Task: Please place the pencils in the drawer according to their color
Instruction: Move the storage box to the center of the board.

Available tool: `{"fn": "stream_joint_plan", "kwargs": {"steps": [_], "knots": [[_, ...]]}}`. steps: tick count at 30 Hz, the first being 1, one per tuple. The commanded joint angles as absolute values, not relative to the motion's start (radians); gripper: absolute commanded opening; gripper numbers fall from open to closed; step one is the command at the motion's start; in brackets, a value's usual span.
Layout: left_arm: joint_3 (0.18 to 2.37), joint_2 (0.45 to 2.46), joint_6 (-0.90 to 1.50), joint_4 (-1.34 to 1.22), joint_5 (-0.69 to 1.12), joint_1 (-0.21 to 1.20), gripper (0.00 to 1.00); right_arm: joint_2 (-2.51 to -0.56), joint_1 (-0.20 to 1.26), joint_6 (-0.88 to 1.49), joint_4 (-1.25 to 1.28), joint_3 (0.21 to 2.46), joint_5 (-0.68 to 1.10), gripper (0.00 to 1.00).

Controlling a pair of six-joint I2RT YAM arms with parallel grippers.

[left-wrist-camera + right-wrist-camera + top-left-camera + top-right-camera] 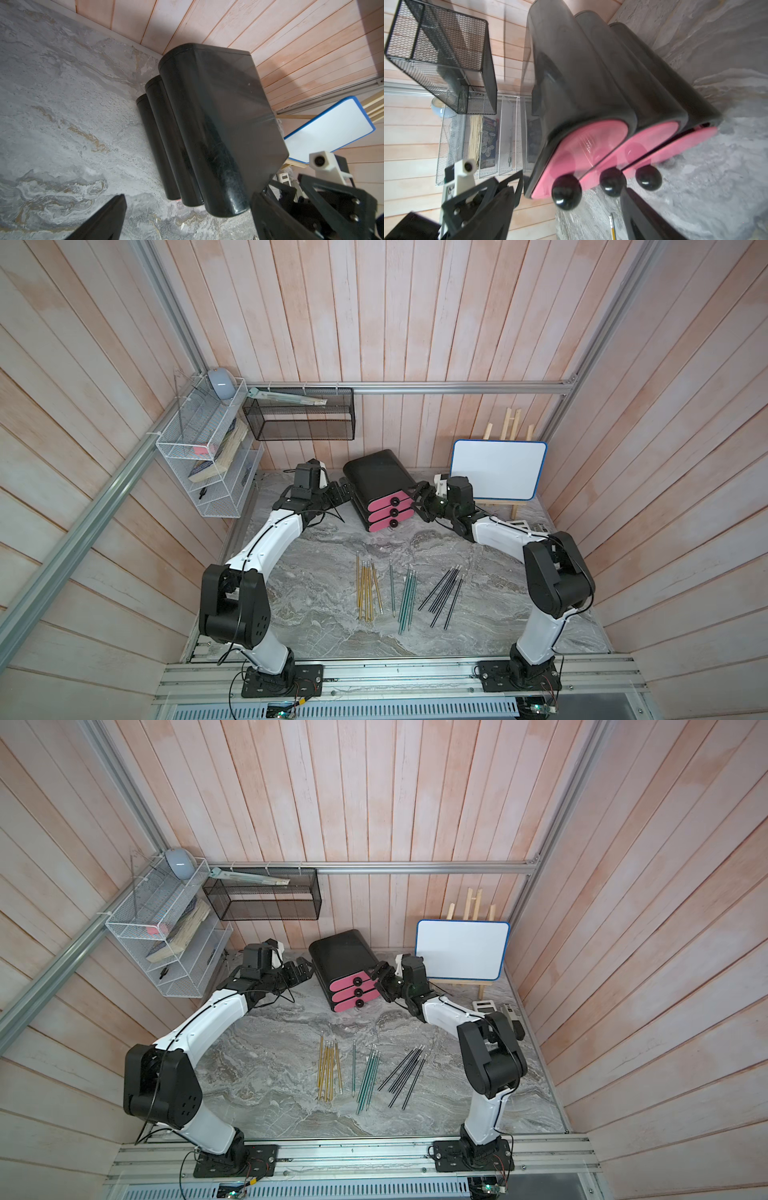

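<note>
The drawer is a black cabinet with three pink fronts and black knobs, standing at the back of the table. My right gripper is open in front of it. The top knob sits just ahead of its fingers, between them and untouched. My left gripper is open at the cabinet's left side. The pencils lie in groups mid-table: yellow, teal (one lying apart) and black.
A whiteboard on a wooden easel stands right of the cabinet, close behind my right wrist. A black mesh basket and a white wire shelf hang on the walls at the back left. Small devices lie by the right wall.
</note>
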State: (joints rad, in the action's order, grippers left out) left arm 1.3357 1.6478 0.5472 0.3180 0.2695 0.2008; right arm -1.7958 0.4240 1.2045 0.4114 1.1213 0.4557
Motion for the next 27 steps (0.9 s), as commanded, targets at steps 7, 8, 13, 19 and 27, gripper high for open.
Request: {"fn": "stream_joint_plan", "kwargs": {"steps": [7, 8, 13, 19, 27], "knots": [[1.503, 1.778, 0.486, 0.399, 0.344, 0.198, 1.00, -1.790, 0.465, 1.338, 0.721, 1.009, 0.475, 0.75], [1.518, 1.788, 0.486, 0.401, 0.351, 0.198, 0.99, -1.801, 0.470, 1.348, 0.737, 1.007, 0.474, 0.73], [1.572, 1.844, 0.486, 0.419, 0.378, 0.199, 0.99, -1.839, 0.486, 1.380, 0.782, 1.015, 0.473, 0.67], [1.613, 1.887, 0.491, 0.429, 0.394, 0.201, 0.99, -1.871, 0.499, 1.394, 0.805, 1.017, 0.468, 0.65], [1.633, 1.920, 0.497, 0.428, 0.396, 0.202, 0.99, -1.913, 0.500, 1.394, 0.820, 1.038, 0.464, 0.62]]}}
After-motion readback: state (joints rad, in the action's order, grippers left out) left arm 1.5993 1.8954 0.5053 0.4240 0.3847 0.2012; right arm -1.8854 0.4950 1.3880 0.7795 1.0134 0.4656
